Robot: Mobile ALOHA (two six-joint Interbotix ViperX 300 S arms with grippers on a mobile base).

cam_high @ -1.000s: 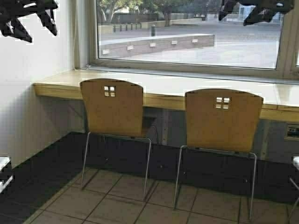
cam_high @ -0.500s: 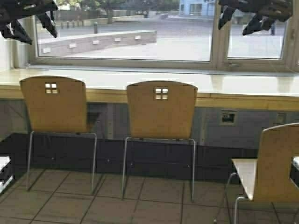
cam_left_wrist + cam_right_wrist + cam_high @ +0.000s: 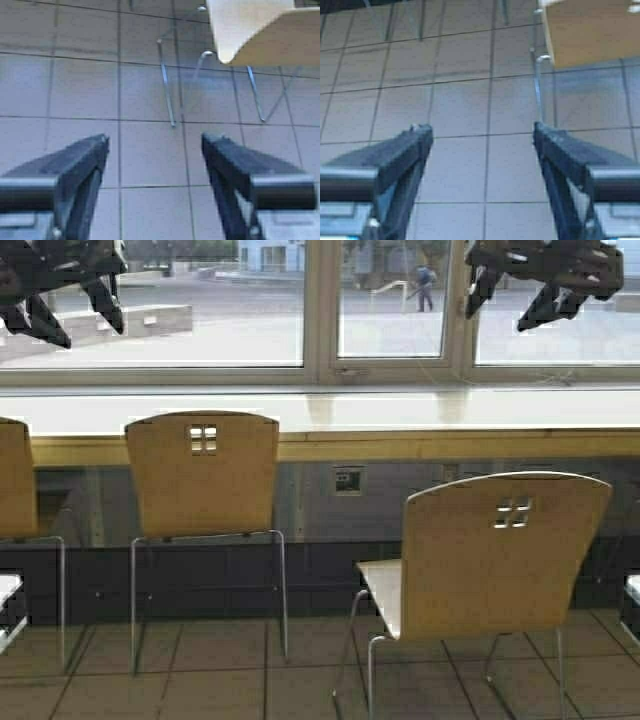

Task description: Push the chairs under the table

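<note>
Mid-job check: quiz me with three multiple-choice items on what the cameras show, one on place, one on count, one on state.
1. Where does the pulled-out chair stand?
A. on the robot's right, turned askew from the table
B. tucked in at far left
C. on top of the table

2. How many chairs show in the high view?
A. one
B. three
C. five

3. How are the left gripper and right gripper?
A. both shut
B. each holding a chair
C. both open, holding nothing

Answers: 1 A, its seat is clear of the table edge. 2 B, counting the middle chair and the cut-off left chair. 3 C, floor tiles show between the spread fingers.
</note>
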